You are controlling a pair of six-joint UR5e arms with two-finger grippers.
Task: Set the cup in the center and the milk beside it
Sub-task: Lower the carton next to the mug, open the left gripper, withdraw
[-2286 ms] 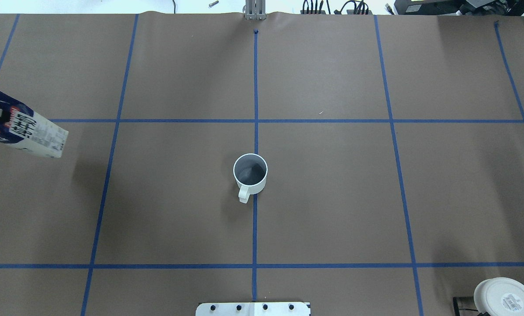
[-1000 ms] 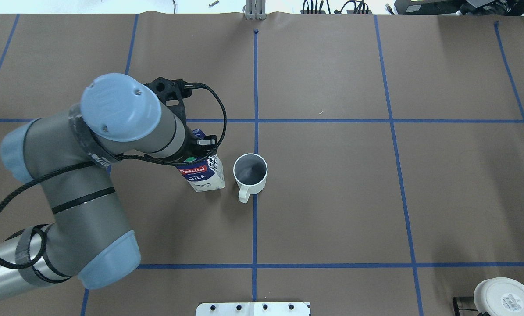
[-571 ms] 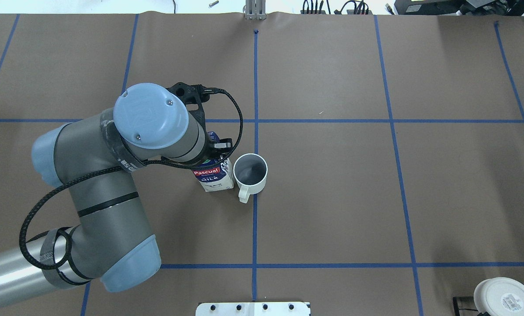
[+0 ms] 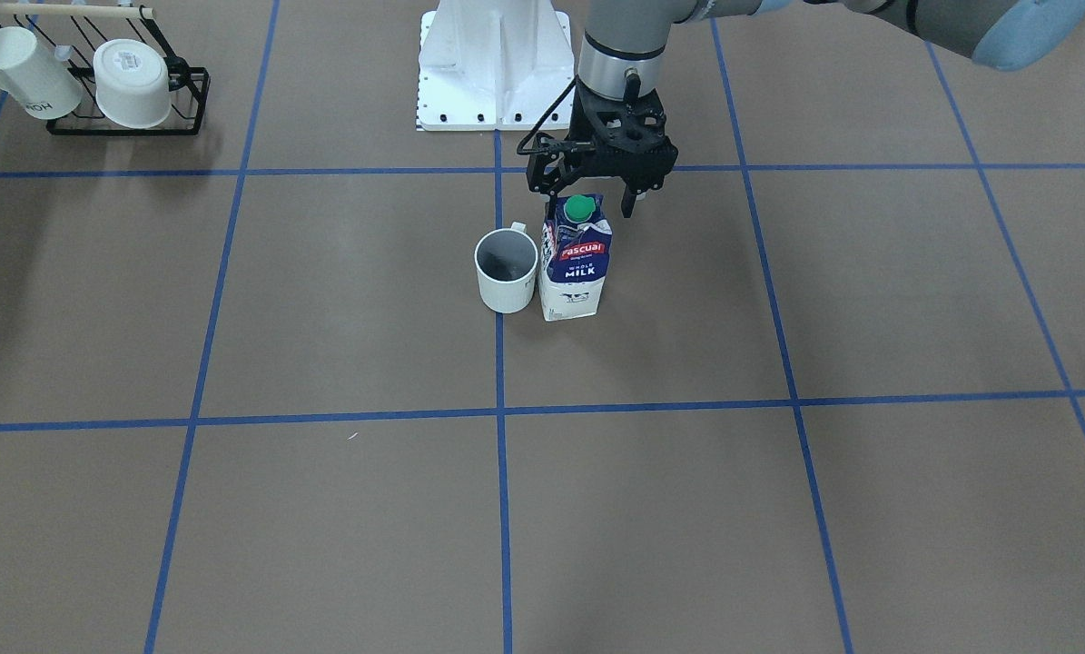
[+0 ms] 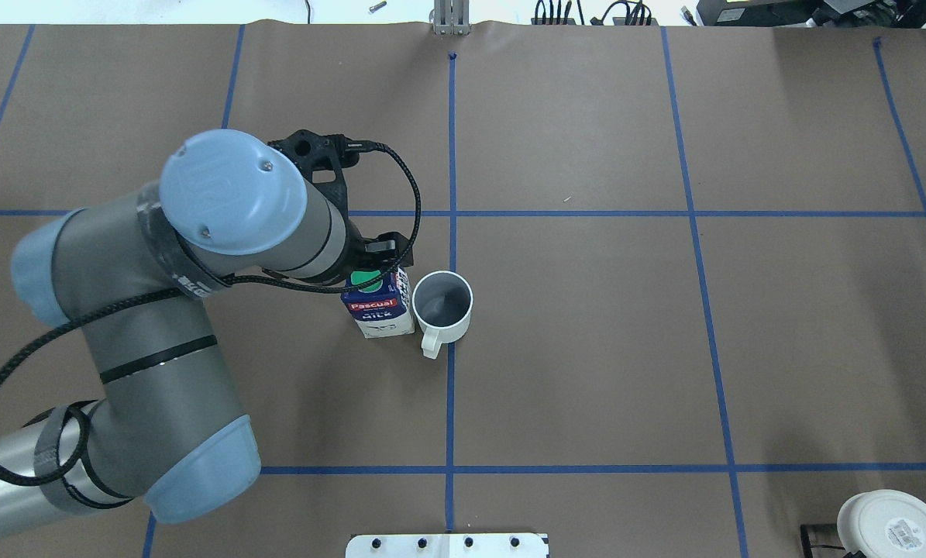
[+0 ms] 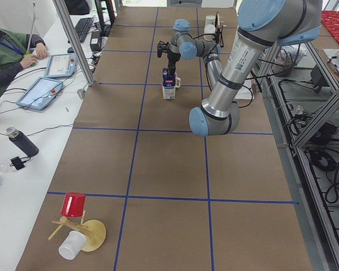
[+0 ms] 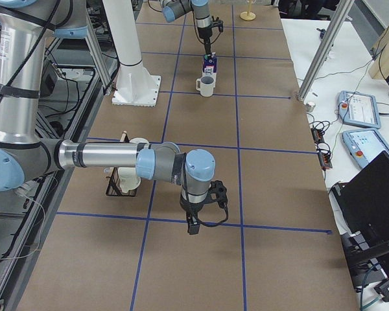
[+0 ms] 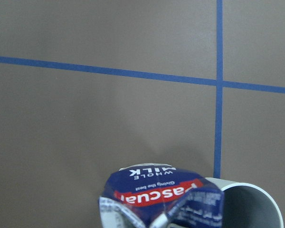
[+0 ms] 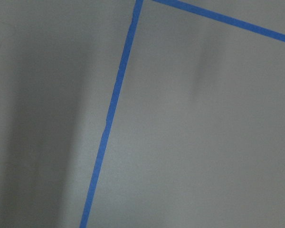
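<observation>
The white cup (image 5: 442, 302) stands upright on the middle tape line at the center of the brown surface (image 5: 571, 325), handle toward the robot. The milk carton (image 5: 377, 306) stands upright right beside it on the robot's left, nearly touching. In the front view my left gripper (image 4: 589, 207) is open just above the carton (image 4: 576, 263), its fingers astride the green cap and clear of the cup (image 4: 506, 271). The left wrist view shows the carton top (image 8: 156, 199) and the cup rim (image 8: 251, 209). My right gripper (image 7: 192, 227) shows only in the right side view, low over the table; I cannot tell its state.
A black rack (image 4: 156, 123) with two white cups stands by the robot's right side; one wider cup shows in the overhead view (image 5: 893, 527). The white base plate (image 4: 492, 64) is behind the carton. A wooden stand with a red cup (image 6: 73, 206) is at the left end.
The left arm carried the carton in from the left edge and set it beside the cup. The gripper has since let go and drawn up and back, baring the green cap.
</observation>
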